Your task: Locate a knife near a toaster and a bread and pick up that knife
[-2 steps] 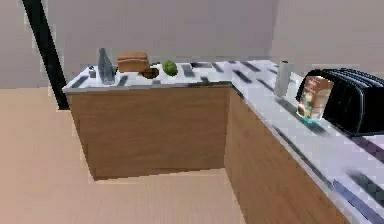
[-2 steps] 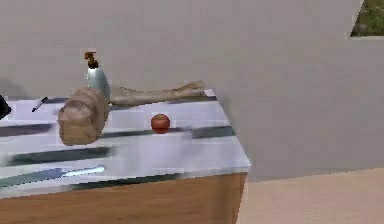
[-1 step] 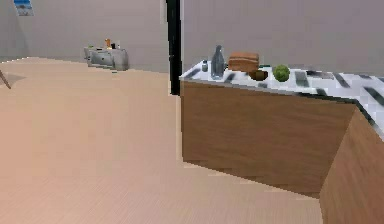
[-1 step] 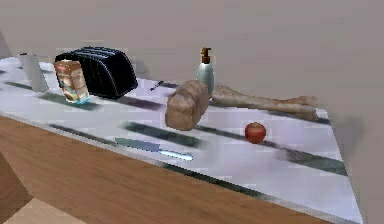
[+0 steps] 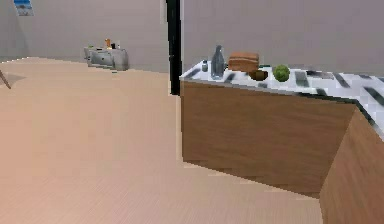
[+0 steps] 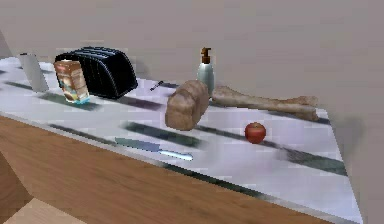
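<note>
Claw state cannot be told. On the bench [image 6: 300, 168], knife [image 6: 155, 148] lies near the front edge, with bread [image 6: 186, 106], toaster [image 6: 100, 70], bottle [image 6: 205, 72] and red fruit [image 6: 256, 132] behind; open floor [image 5: 90, 140] alongside.

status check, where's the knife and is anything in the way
Knife flat on counter, near front edge. Bread just behind it, toaster beyond to the arm side view's left. Nothing on the knife; red round fruit apart at its right.
</note>
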